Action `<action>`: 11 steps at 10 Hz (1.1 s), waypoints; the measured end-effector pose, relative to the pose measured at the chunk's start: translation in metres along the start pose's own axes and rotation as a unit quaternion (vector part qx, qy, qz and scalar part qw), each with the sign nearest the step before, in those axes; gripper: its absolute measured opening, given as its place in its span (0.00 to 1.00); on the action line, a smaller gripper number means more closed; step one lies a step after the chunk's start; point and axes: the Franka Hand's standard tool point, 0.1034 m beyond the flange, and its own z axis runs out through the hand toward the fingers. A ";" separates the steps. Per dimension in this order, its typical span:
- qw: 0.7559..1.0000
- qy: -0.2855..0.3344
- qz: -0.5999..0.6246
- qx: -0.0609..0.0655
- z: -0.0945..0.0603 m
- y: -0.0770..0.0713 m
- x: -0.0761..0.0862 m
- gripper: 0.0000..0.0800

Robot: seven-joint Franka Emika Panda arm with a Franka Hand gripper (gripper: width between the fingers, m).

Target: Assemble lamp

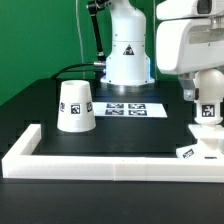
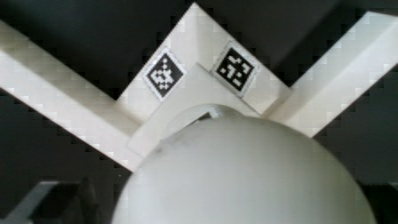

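On the black table, the shade (image 1: 75, 106) stands apart from the wide-open, empty gripper (image 1: 207, 128) near the white border (image 1: 110, 163).

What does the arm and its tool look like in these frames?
The arm is glossy white with rounded segments and dark joint seams; a black triangular mark sits on its base. Thin dark cables run alongside its upper part. At the exterior view's right, a boxy white wrist housing leads down to the tool, which shows dark parts and a black-and-white square tag below.
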 end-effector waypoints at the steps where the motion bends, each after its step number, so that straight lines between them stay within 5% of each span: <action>1: 0.999 -0.003 -0.036 -0.003 0.000 0.001 -0.001 0.87; 8: 0.978 -0.021 -0.207 -0.022 -0.002 0.004 0.001 0.87; 9: 0.978 -0.021 -0.207 -0.022 -0.002 0.005 0.000 0.75; 11: 0.978 -0.021 -0.207 -0.022 -0.002 0.005 0.000 0.72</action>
